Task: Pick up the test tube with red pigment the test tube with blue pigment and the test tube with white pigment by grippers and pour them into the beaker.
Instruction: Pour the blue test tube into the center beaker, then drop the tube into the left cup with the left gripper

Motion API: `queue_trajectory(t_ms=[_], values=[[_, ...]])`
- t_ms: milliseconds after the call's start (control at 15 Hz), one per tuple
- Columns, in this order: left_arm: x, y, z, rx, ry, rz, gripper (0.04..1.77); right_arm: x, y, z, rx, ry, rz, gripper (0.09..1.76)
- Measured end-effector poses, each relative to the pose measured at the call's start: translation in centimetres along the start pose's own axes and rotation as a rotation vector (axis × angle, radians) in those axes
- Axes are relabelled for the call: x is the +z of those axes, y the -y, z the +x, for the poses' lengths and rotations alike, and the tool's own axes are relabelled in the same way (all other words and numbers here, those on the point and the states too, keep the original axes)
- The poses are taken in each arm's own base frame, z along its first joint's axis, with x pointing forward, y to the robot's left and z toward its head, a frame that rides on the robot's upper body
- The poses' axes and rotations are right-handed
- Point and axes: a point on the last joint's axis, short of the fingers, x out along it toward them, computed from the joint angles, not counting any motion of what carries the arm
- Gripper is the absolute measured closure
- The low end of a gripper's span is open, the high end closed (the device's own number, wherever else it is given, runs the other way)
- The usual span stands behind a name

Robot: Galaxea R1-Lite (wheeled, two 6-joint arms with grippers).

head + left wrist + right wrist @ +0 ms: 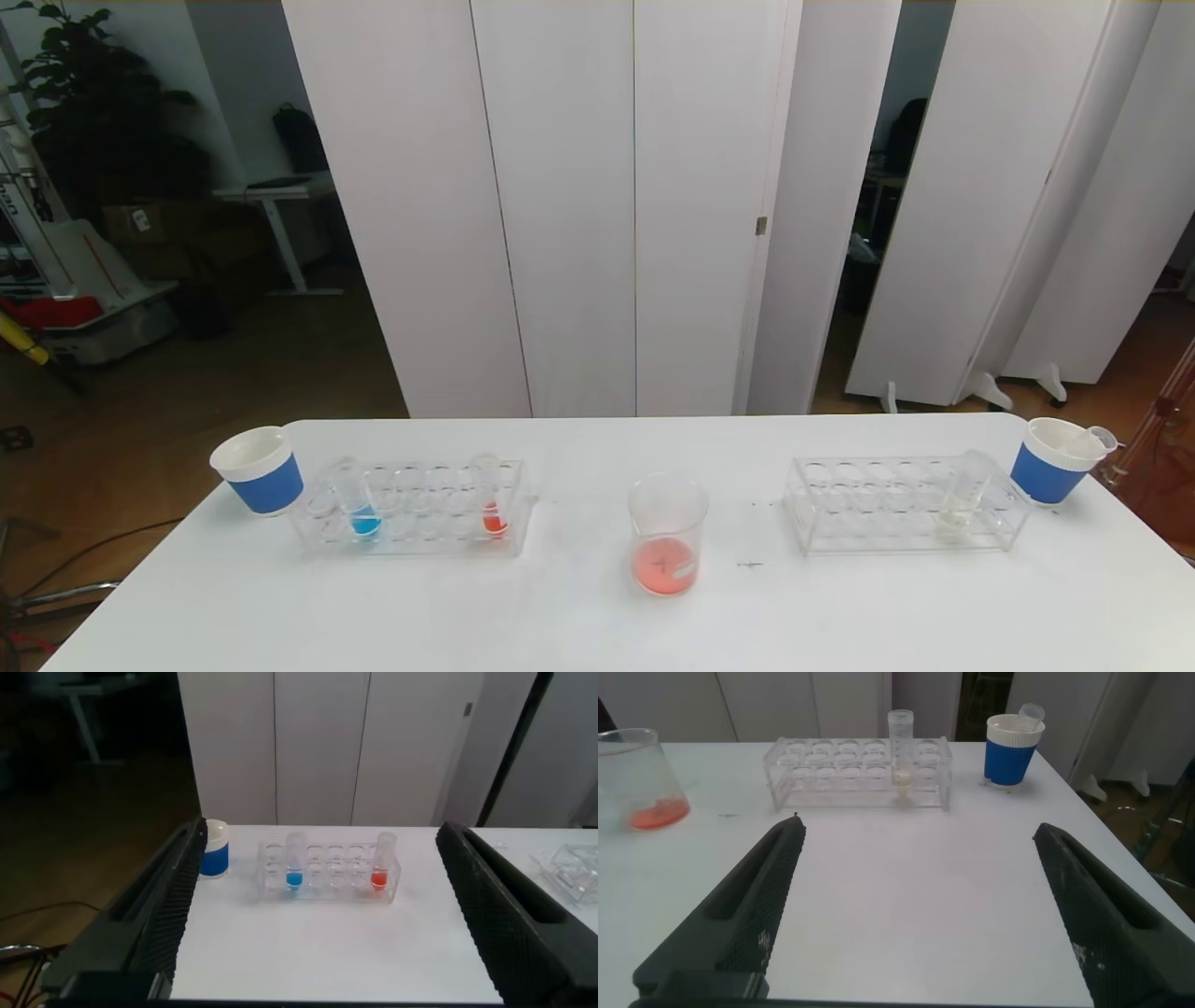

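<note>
The test tube with blue pigment [359,509] [294,863] and the test tube with red pigment [492,504] [380,863] stand upright in the clear left rack [420,546]. In the clear right rack [840,541], the test tube with white pigment [962,499] [901,751] also stands upright. Between the racks sits the beaker [666,532] [635,775], holding a little orange-red liquid. My left gripper [322,829] hangs open over the near table, well short of the left rack. Facing the right rack from a distance, my right gripper [915,829] is open too. Neither arm shows in the head view.
A blue-and-white paper cup [260,469] [215,849] stands left of the left rack. Another cup [1055,459] [1011,751] at the table's right edge holds an empty tube [1097,437]. White panels stand behind the table [597,625].
</note>
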Motion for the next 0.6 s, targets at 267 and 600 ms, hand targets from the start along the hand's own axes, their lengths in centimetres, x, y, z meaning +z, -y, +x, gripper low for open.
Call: queue_trajectory(t_ms=[267, 600], values=[[1.7, 0.1, 3.5, 0.013, 0.006, -0.006, 0.06, 0.0, 0.0, 0.0, 0.0, 0.0, 0.0, 0.1], [1.2, 0.1, 8.1, 0.031, -0.082, -0.004, 0.06, 0.0, 0.0, 0.0, 0.0, 0.0, 0.0, 0.1]])
